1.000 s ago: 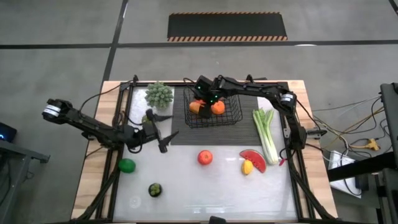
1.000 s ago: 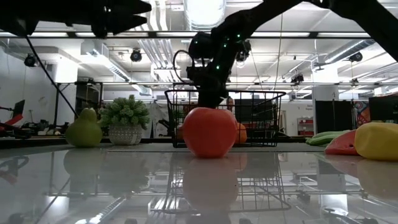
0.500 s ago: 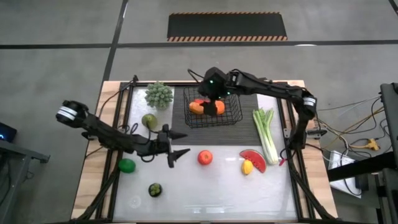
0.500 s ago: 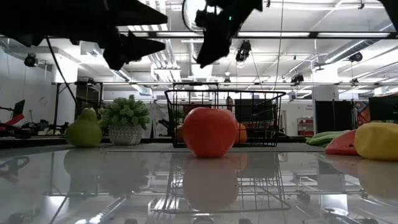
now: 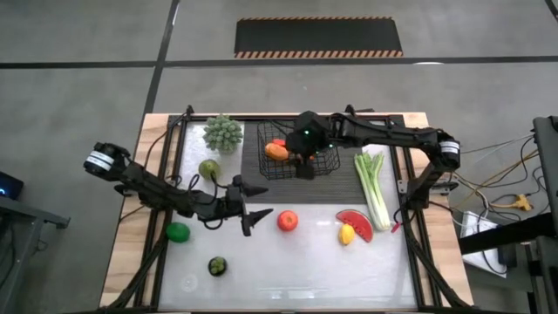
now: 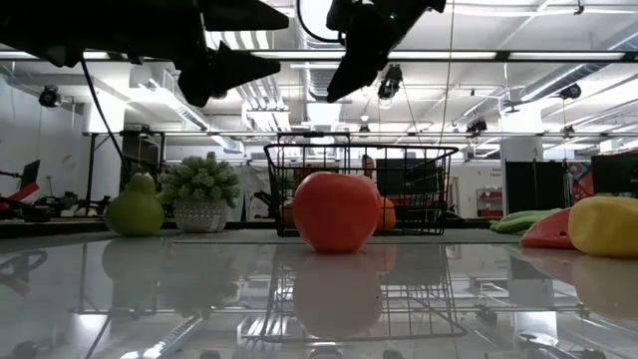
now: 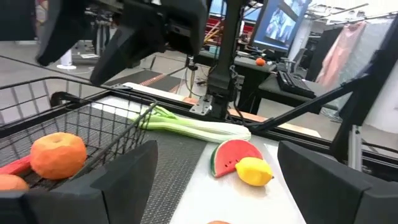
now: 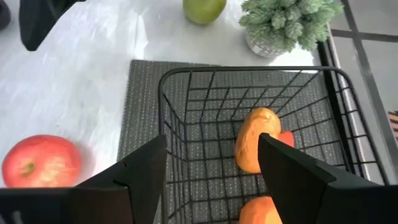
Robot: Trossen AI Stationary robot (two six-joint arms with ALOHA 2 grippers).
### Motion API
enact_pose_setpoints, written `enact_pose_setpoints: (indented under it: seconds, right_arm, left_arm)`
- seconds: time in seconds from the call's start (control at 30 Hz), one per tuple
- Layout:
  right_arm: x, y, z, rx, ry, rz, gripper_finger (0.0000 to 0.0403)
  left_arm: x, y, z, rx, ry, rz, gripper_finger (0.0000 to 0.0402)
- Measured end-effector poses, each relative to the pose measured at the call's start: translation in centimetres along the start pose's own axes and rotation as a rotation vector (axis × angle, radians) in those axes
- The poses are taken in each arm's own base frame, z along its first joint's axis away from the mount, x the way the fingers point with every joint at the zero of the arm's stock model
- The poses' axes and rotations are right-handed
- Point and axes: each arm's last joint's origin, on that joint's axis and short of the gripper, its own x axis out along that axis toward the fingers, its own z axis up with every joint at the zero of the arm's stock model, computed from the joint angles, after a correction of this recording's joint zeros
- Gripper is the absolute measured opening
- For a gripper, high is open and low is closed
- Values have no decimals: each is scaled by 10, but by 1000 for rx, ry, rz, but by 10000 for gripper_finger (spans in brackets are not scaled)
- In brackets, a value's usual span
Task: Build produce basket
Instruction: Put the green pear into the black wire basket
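Observation:
The black wire basket (image 5: 296, 155) stands on a dark ribbed mat and holds an orange (image 8: 254, 147), another orange piece (image 8: 258, 211) and a red piece. My right gripper (image 5: 307, 167) hovers open above the basket (image 8: 186, 112), clear of it in the low view (image 6: 344, 80). My left gripper (image 5: 260, 209) is open and empty in the air just left of the red apple (image 5: 287, 220), which rests on the white table. The celery (image 5: 375, 187), watermelon slice (image 5: 355, 224) and lemon (image 5: 347, 234) lie at the right.
A green pear-like fruit (image 5: 209, 168) and a potted plant (image 5: 223, 133) stand at the far left. A lime (image 5: 178, 231) and a small green plant in a dark round pot are at the near left. The ribbed mat (image 8: 140, 118) reaches out left of the basket.
My right gripper has risen out of the basket and gone a little toward the table's right edge. My left gripper has gone toward the table's right and near edges, up to the red apple. The produce on the table has stayed put.

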Motion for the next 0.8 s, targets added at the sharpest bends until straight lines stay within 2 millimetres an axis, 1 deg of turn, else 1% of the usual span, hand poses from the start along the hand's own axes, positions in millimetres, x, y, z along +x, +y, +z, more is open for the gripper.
enact_pose_setpoints:
  seconds: [0.53,0.63,0.8]
  right_arm:
    - [-9,7,-20,0,-35,-10,233]
    - [-10,7,-21,-2,-53,-15,233]
    - [-7,7,-19,2,-109,-27,233]
  left_arm:
    - [2,2,-2,4,-7,55,315]
    - [3,2,-1,2,-13,73,315]
    - [4,2,2,-78,-28,101,315]
